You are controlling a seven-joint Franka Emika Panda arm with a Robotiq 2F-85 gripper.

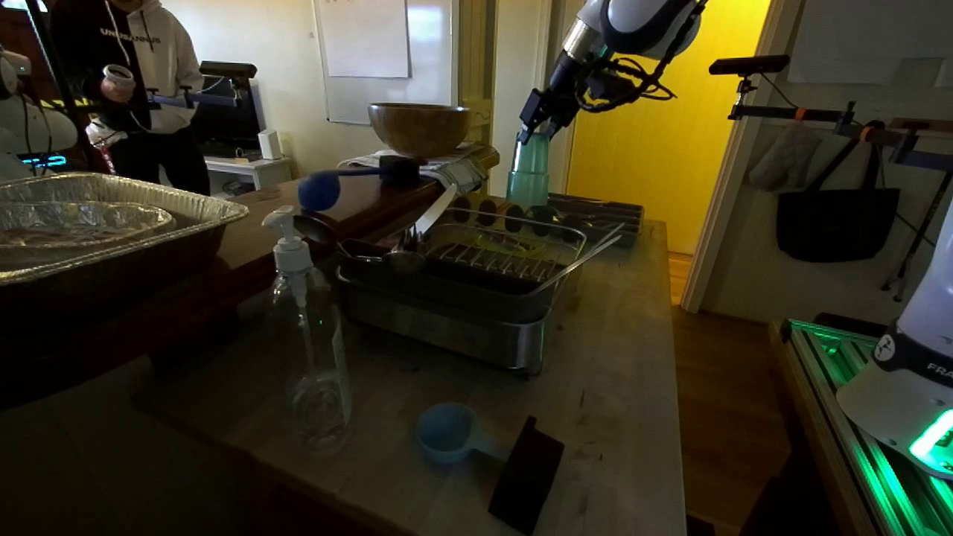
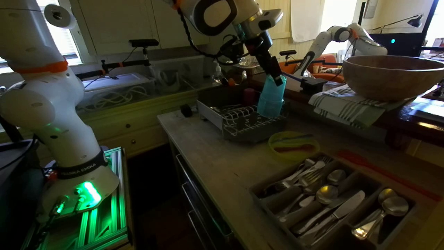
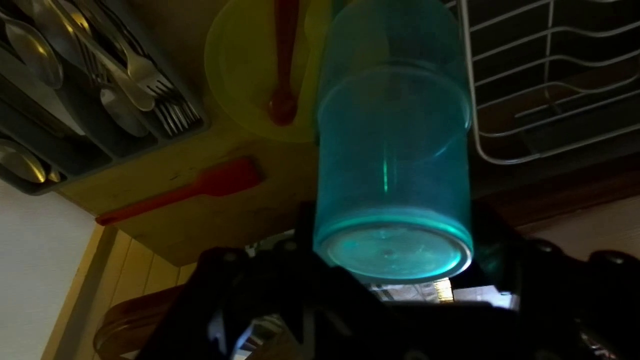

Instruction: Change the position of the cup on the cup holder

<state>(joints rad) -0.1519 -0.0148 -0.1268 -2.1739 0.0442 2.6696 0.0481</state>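
Here, a slim translucent teal-green cup [image 2: 269,100] held upside down in black jaws

Clearly, the jaws are closed against the cup: they stand apart by just its breadth, one to either side close to its base, while its open end points down. The cup is at one end of the low, wire-gridded, rectangular grey metal cup holder [image 1: 447,327], leaning a little off upright. Whether its rim touches the cup holder, I cannot tell.

Near that same end of the cup holder, on a pale wooden desk [image 1: 610,387], sits a round translucent yellow bowl [image 3: 240,80] with a thin red utensil [image 3: 285,60] in it. Farther from the cup holder, past the bowl, lie a flat-bladed red spatula [image 3: 220,182] and a dark grey compartmented tray [image 3: 90,125] of metal cutlery [image 3: 35,52].

Off the cup holder's opposite end are a tall clear white-topped pump bottle [image 1: 309,350] and, farther out, a low light-blue round scoop [image 1: 447,432], its handle beside a small black angular block [image 1: 527,476]. Well apart from the cup holder, a wide brown wooden bowl [image 2: 392,78] rests on striped cloth [image 2: 347,106].
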